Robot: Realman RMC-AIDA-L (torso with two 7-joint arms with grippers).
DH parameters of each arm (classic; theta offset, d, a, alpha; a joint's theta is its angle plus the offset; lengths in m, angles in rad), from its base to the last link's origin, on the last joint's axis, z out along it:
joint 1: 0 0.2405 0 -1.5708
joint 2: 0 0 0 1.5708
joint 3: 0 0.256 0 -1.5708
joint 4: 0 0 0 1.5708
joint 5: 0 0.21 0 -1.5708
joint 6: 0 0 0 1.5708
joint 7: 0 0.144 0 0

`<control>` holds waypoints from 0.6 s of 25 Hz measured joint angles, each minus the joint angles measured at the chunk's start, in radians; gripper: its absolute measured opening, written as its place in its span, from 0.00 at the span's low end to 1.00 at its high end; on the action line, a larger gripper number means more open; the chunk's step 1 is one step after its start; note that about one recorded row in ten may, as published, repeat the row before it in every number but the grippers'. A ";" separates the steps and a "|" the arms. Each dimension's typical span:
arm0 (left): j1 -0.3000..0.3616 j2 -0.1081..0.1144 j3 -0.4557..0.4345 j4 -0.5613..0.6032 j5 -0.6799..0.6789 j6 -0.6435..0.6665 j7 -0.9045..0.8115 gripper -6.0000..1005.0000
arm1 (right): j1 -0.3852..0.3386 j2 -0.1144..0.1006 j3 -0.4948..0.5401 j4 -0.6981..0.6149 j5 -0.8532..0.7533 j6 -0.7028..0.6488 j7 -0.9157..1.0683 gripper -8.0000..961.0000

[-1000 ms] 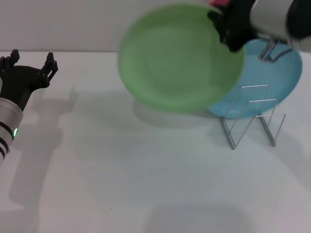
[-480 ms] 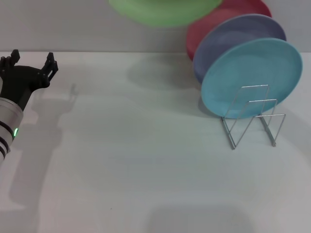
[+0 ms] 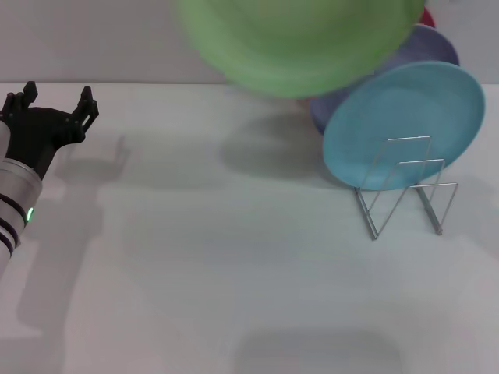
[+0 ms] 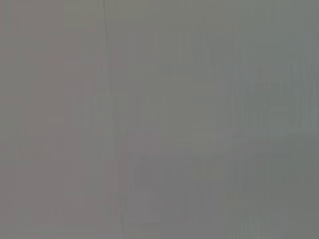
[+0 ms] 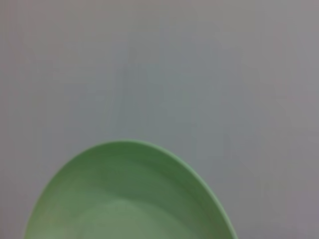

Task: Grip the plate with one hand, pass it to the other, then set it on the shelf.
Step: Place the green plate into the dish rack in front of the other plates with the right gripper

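Plate aloft above bench, well apart from left end effector, spread open, empty; right end effector unseen.

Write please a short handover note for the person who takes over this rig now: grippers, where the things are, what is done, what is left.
Left gripper: open, empty, over the table's left side.
Right gripper: not in view. Its wrist camera shows the green plate close, so it probably holds it; grip unseen.
Green plate: in the air, top of the head view, above the table.
Wire rack: blue plate stands in it, with a lavender one behind; front slots are free.
Done: plate lifted.
Left: placing in the rack.
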 joint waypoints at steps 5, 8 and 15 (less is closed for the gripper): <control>-0.001 -0.001 0.004 0.001 0.001 -0.001 0.000 0.82 | -0.063 0.001 -0.004 -0.078 0.115 0.004 -0.139 0.05; 0.000 -0.001 0.012 0.001 0.001 -0.002 0.000 0.82 | -0.092 -0.001 0.000 -0.093 0.128 0.023 -0.183 0.05; -0.002 -0.001 0.024 0.007 0.001 -0.004 0.000 0.82 | -0.058 -0.002 0.136 -0.191 0.160 0.241 -0.215 0.05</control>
